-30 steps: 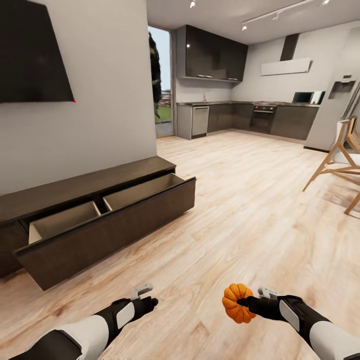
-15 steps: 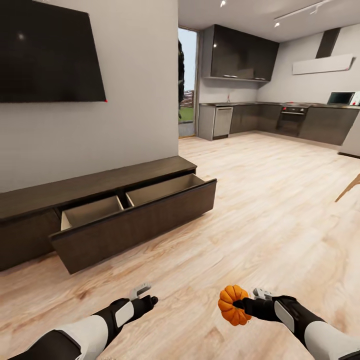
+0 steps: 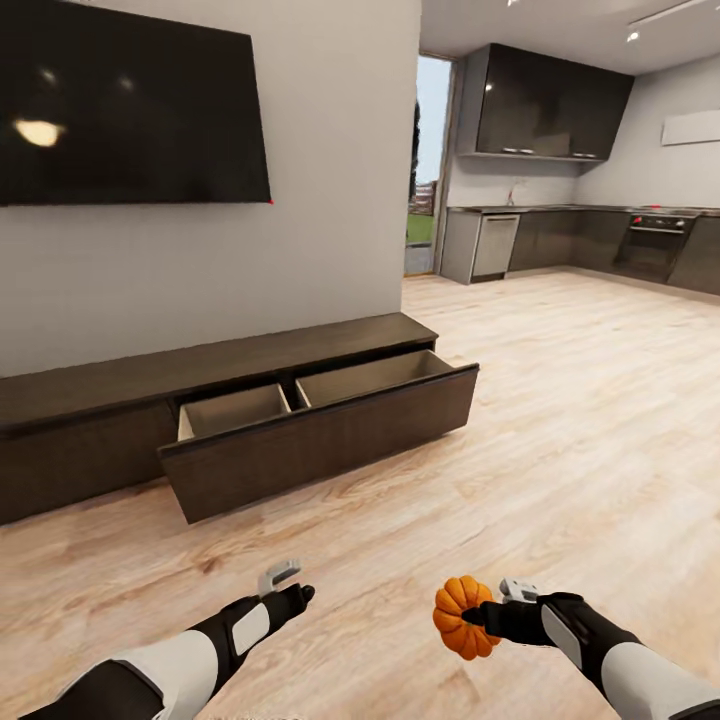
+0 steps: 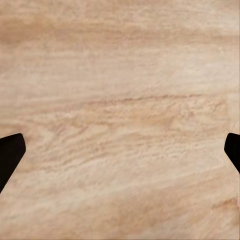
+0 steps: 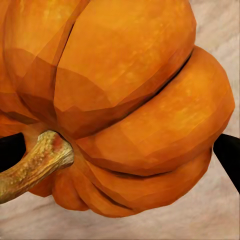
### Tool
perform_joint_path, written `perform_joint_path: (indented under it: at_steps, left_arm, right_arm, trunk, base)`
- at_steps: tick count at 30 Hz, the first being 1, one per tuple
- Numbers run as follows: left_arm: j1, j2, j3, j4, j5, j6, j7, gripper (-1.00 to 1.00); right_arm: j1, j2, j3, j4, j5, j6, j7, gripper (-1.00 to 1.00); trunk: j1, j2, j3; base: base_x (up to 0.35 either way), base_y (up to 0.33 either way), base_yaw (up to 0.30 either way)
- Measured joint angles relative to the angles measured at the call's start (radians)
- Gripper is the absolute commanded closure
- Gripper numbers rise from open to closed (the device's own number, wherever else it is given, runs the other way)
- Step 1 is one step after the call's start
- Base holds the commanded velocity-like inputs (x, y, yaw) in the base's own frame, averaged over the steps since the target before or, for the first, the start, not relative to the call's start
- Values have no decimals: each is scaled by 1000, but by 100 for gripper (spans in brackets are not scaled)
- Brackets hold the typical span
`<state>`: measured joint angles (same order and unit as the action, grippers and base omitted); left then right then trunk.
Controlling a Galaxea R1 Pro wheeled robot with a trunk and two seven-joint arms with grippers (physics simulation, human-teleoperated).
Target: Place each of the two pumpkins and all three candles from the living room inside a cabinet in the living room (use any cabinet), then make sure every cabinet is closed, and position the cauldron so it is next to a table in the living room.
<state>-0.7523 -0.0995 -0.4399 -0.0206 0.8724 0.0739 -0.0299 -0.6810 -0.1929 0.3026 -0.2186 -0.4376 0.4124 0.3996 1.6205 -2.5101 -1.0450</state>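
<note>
I'm carrying a pumpkin [image 3: 460, 616] in the right gripper [image 3: 482, 613], fingers pinching it from both sides; in the right wrist view the pumpkin [image 5: 120, 105] is sitting between the two dark fingertips [image 5: 229, 152] with its stem [image 5: 31, 167] pointing off sideways, so the grip is looking solid. The left gripper [image 3: 285, 585] is hanging spread and empty over the floor [image 3: 560, 420], and its wrist view is giving me bare planks [image 4: 120, 120] between the wide-apart fingertips [image 4: 9, 155]. The cabinet [image 3: 230, 375] is sitting against the wall under the TV [image 3: 130, 110], ahead and to my left, with one long drawer [image 3: 320, 430] pulled out, two pale compartments showing, both looking empty from here. I'm still well apart from it, so the step in hand is, I'm judging, driving up and dropping this pumpkin in. To do it well I'm thinking: roll the base closer and square to the drawer front, stopping short so the base isn't bumping the drawer; lift the right arm over the front panel, not through it; get the pumpkin over the middle of the nearer compartment, clear of the divider, lower it inside, then release. Keeping the left arm tucked and out of the way, since I'll be needing it free for pushing the drawer shut afterwards. Other pumpkin, candles and cauldron I'm not placing from here.
</note>
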Motion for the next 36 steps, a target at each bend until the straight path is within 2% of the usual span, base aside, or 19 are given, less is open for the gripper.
perform_joint_path:
  at_steps: [26,36]
  left_arm:
    - [0,-3,0,2,-1,-3,0,-100]
    - [0,-17,0,2,-1,-3,0,-100]
  right_arm:
    - [2,12,-1,0,0,-6,0,100]
    - [2,12,-1,0,-2,-6,0,100]
  trunk:
    - [0,0,0]
    - [0,0,0]
  base:
    - [0,0,288]
    - [0,0,288]
